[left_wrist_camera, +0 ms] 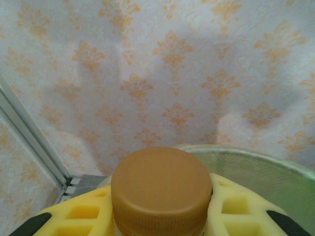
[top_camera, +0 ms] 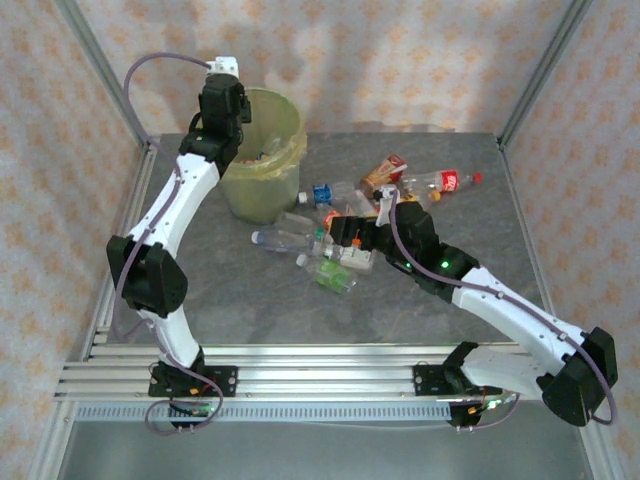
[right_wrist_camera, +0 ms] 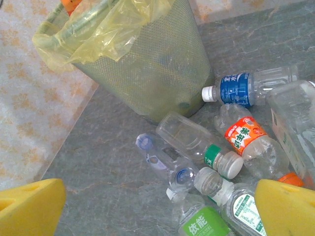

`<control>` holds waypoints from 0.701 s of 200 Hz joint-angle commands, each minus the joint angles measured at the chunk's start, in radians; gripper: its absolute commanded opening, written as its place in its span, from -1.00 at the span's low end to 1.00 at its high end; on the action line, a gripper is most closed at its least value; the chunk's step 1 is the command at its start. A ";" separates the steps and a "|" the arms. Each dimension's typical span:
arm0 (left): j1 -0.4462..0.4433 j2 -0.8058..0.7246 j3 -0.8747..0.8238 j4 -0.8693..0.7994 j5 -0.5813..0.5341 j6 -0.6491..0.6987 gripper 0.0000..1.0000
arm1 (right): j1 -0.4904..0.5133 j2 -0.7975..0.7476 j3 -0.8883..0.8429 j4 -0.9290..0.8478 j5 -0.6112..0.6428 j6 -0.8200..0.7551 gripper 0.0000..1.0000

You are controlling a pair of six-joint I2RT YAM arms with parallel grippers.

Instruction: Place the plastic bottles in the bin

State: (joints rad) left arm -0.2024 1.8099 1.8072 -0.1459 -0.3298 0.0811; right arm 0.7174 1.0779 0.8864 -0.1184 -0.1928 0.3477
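Note:
My left gripper (top_camera: 226, 118) is up at the left rim of the bin (top_camera: 262, 155), shut on a plastic bottle with an orange-brown cap (left_wrist_camera: 161, 189). Yellow fingers (left_wrist_camera: 74, 216) press the cap from both sides, and the bin's rim (left_wrist_camera: 256, 162) lies just behind. The bottle's body is hidden below. My right gripper (right_wrist_camera: 157, 211) hangs open high over the pile of bottles (top_camera: 330, 240) on the table. Below it lie a clear bottle with a blue mark (right_wrist_camera: 165, 160), a green-banded one (right_wrist_camera: 197, 142), a green-labelled one (right_wrist_camera: 204, 223), an orange-labelled one (right_wrist_camera: 244, 135) and a blue-labelled one (right_wrist_camera: 241, 88).
The bin (right_wrist_camera: 142, 64), a mesh bucket with a yellow-green bag, stands at the back left of the grey table (top_camera: 250, 300). A red-labelled bottle (top_camera: 445, 183) and an orange-brown pack (top_camera: 385, 172) lie further back right. Metal frame posts and papered walls ring the table.

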 commanded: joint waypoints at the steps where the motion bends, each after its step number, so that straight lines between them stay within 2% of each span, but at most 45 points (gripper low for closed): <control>1: 0.016 0.017 -0.035 0.087 -0.068 0.009 -0.30 | 0.001 -0.018 -0.011 -0.023 0.030 0.008 0.98; 14: 0.020 0.029 -0.050 0.107 -0.082 0.003 -0.29 | 0.001 -0.019 -0.010 -0.027 0.031 0.007 0.98; 50: 0.028 0.061 -0.060 0.112 -0.104 -0.012 -0.09 | 0.001 -0.016 -0.014 -0.035 0.036 0.005 0.98; 93: 0.028 0.064 -0.065 0.098 -0.110 -0.031 0.54 | 0.001 -0.011 -0.011 -0.037 0.031 -0.002 0.98; 140: 0.027 0.025 -0.068 0.082 -0.079 -0.057 0.60 | 0.001 -0.010 -0.010 -0.037 0.034 -0.004 0.98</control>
State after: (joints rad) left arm -0.1822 1.8900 1.7458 -0.0776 -0.4049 0.0502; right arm 0.7174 1.0775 0.8860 -0.1432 -0.1787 0.3473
